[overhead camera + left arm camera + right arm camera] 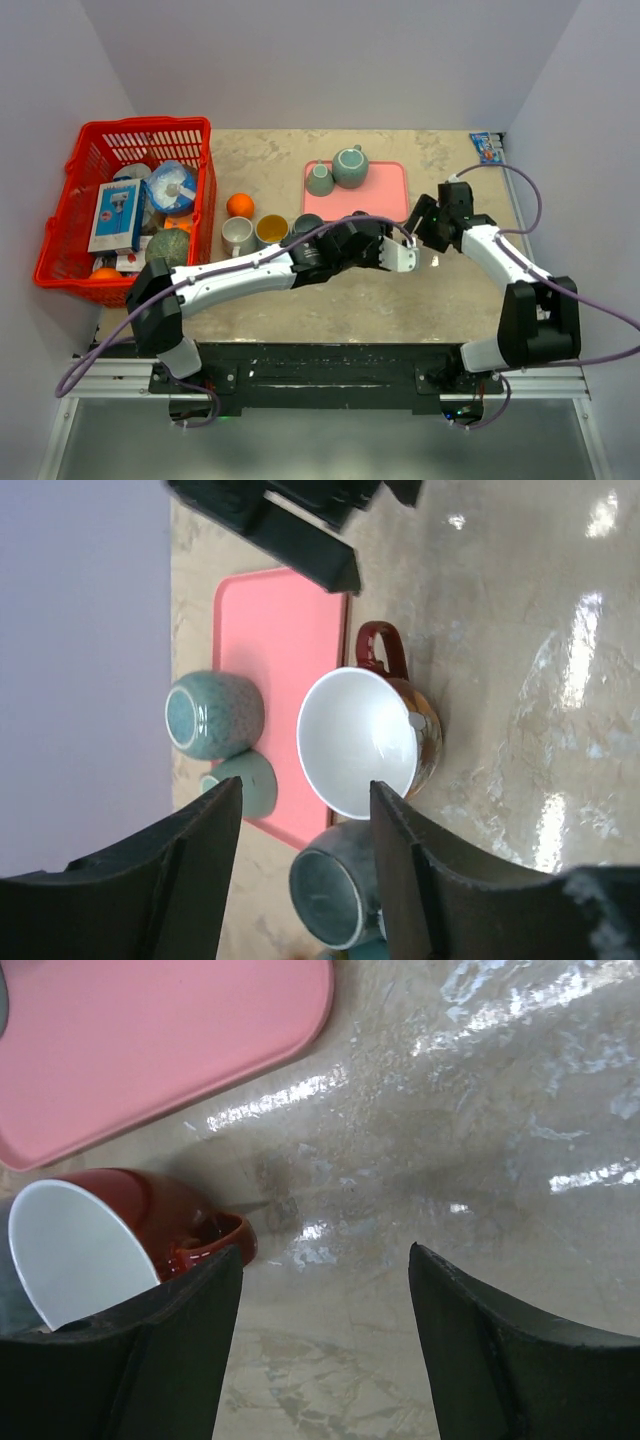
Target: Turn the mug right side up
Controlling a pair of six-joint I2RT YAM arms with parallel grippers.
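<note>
l hand (306, 783) open; mug (360, 735) wrist-cam only

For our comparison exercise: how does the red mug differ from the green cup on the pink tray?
The red mug stands upright on the table; the green cup stands on the pink tray. The mug has a handle; the cup shows one too. Both are glazed.

1 red mug (362, 735) is showing, along with 4 other mugs (238, 236), 1 green cup (319, 180), 1 pink tray (386, 196), 1 red basket (140, 124) and 1 orange (239, 204) sitting outside the basket.
</note>
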